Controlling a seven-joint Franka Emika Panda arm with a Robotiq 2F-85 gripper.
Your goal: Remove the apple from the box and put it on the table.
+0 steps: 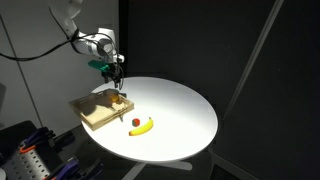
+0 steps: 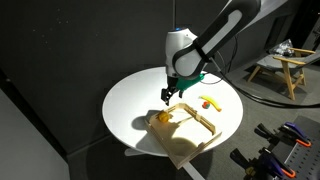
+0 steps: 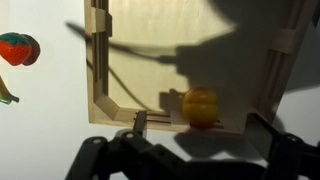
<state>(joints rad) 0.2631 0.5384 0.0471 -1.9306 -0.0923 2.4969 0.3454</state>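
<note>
The apple (image 3: 199, 106), small and orange-yellow, lies inside the tan wooden box (image 3: 98, 60) against its rim near a corner. It shows in both exterior views (image 1: 118, 100) (image 2: 163, 116). The box (image 1: 93, 113) (image 2: 196, 136) rests at the edge of the round white table (image 1: 180, 110) (image 2: 130, 100). My gripper (image 3: 200, 135) is open and empty, hovering above the apple with a finger on each side of it in the wrist view. It is apart from the apple in both exterior views (image 1: 117, 80) (image 2: 167, 96).
A yellow banana (image 1: 144, 127) (image 2: 210, 103) and a small red round thing (image 1: 135, 123) (image 3: 18, 48) lie on the table beside the box. Dark curtains surround the table. A wooden chair (image 2: 280, 68) stands beyond it.
</note>
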